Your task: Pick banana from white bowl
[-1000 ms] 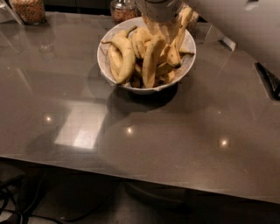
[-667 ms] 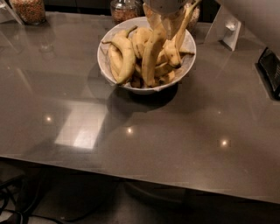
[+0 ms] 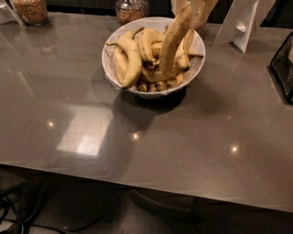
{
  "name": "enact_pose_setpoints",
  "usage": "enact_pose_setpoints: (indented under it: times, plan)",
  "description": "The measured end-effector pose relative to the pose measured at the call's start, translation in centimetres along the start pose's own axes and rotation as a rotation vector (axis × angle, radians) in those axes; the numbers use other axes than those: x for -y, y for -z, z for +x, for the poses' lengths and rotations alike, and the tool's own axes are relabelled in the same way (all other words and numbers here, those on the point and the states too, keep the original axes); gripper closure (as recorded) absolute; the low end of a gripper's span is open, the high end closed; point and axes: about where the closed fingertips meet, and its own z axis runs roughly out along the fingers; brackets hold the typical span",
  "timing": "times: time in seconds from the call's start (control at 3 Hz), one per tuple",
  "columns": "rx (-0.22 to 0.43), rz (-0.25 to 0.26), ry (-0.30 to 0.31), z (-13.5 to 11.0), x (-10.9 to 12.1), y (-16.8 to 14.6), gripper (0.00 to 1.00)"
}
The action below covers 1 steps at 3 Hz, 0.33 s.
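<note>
The white bowl (image 3: pixel 108 68) stands on the grey table at the back centre, filled with several yellow bananas. The banana (image 3: pixel 170 45), long and almost straight, hangs leaning to the right over the right half of the bowl. Its lower end is just over the pile and its upper end is in my gripper (image 3: pixel 191 6). The gripper is at the top edge of the camera view, above the bowl, shut on the banana's upper end. Most of the gripper and the whole arm are out of view.
Two glass jars stand behind the bowl, one at the far left (image 3: pixel 29 10) and one just behind the rim (image 3: pixel 131 9). A white stand (image 3: pixel 242 23) is at the back right. A dark object (image 3: pixel 284 68) sits at the right edge. Cables lie on the floor at lower left.
The gripper has risen and the arm has left the view. The long banana has come up with it, out of the pile and leaning more to the right.
</note>
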Motion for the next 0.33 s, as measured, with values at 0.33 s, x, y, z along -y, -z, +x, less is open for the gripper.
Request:
enact_pose_setpoints:
  times: [0.33]
  plan:
    - [0.115, 0.044, -0.073, 1.25, -1.75, 2.23, 1.00]
